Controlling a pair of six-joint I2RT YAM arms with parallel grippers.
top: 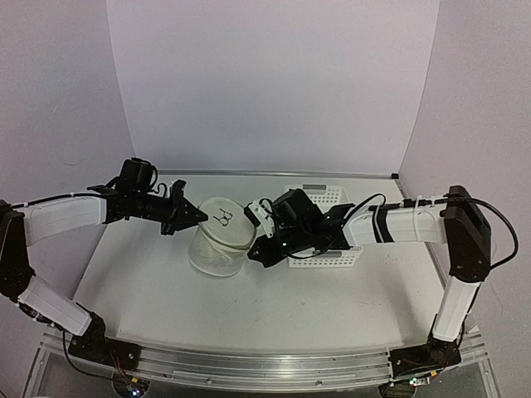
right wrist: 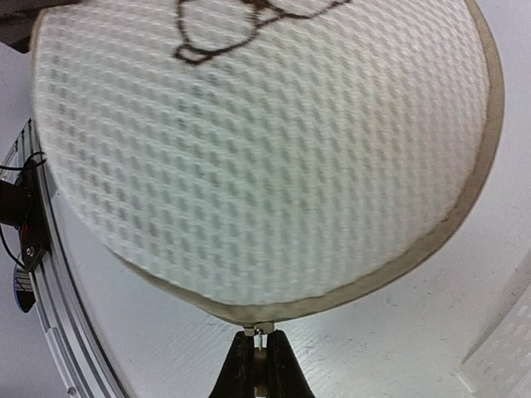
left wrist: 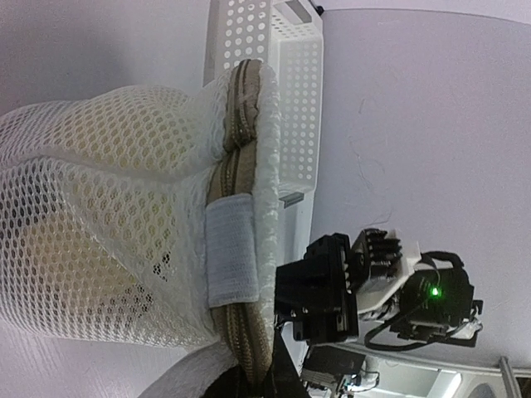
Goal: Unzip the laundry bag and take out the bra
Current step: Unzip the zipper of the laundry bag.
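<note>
Pale lilac walls (top: 274, 83); white table (top: 249, 307); metal front rail (top: 249, 363).

Laundry bag (left wrist: 108, 224) fills the left half: white honeycomb mesh, with a yellowish mass showing dimly through it. A tan zipper band (left wrist: 241, 108) runs top to bottom along the bag's right edge, and a white fabric tab (left wrist: 231, 249) wraps across it. Left gripper (left wrist: 253, 383): dark tips pinched on the band at the bag's lower end. Perforated white basket (left wrist: 294, 91) lies just beyond the bag's upper right. Right arm (left wrist: 328, 298), black with a green light lit, sits just right of the bag's lower seam; contact unclear.
</note>
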